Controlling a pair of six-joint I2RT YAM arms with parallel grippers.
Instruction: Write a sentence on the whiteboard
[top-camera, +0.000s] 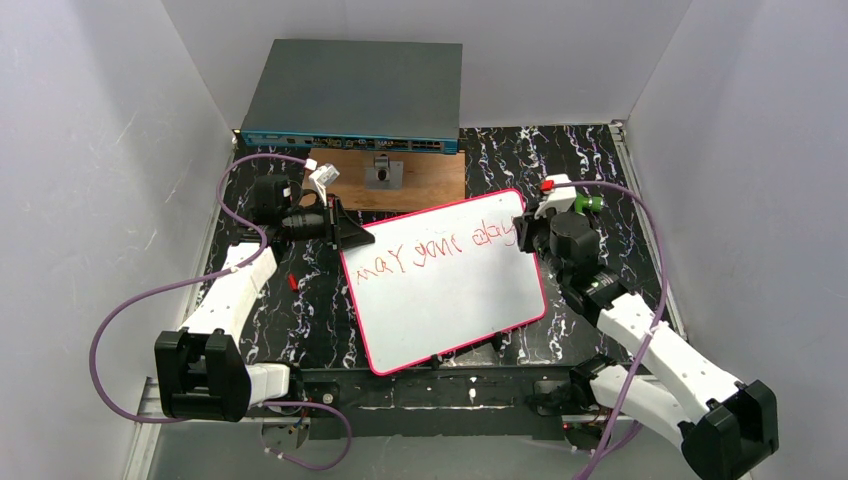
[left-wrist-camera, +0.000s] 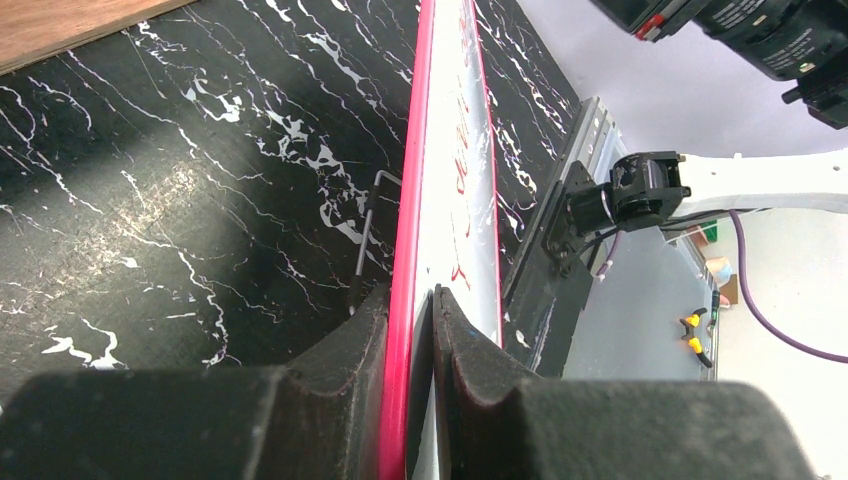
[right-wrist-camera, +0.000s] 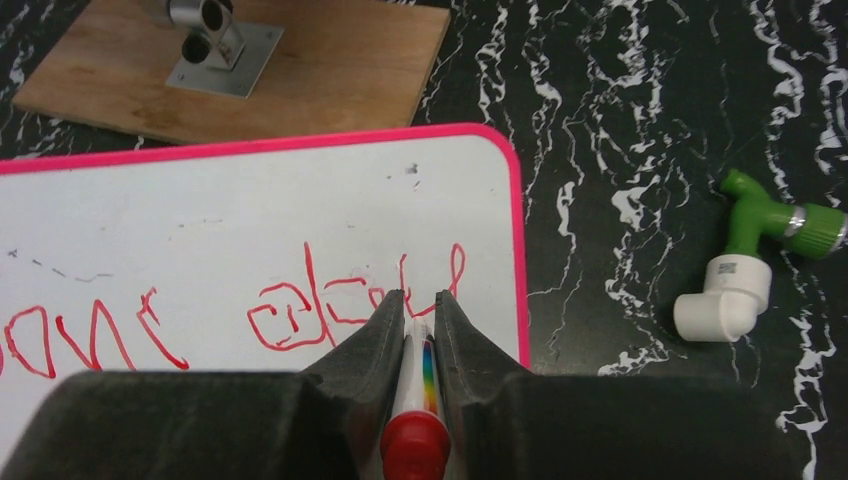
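Observation:
The whiteboard (top-camera: 450, 300) lies tilted on the black marbled table, pink-rimmed. One line of red scrawl, the sentence (top-camera: 435, 248), runs across its upper part. My left gripper (top-camera: 357, 238) is shut on the board's left rim; in the left wrist view the jaws (left-wrist-camera: 410, 292) pinch the pink edge of the whiteboard (left-wrist-camera: 450, 220), with the sentence (left-wrist-camera: 462, 175) seen edge-on. My right gripper (right-wrist-camera: 420, 297) is shut on a red-capped marker (right-wrist-camera: 414, 440), its tip end down at the last letters of the sentence (right-wrist-camera: 300, 310) near the right rim of the whiteboard (right-wrist-camera: 250, 200).
A brown wooden board (top-camera: 420, 180) with a metal bracket (right-wrist-camera: 210, 40) lies behind the whiteboard, with a grey network switch (top-camera: 355, 95) behind it. A green-and-white pipe fitting (right-wrist-camera: 750, 270) sits right of the board. A small red piece (top-camera: 292, 282) lies to its left.

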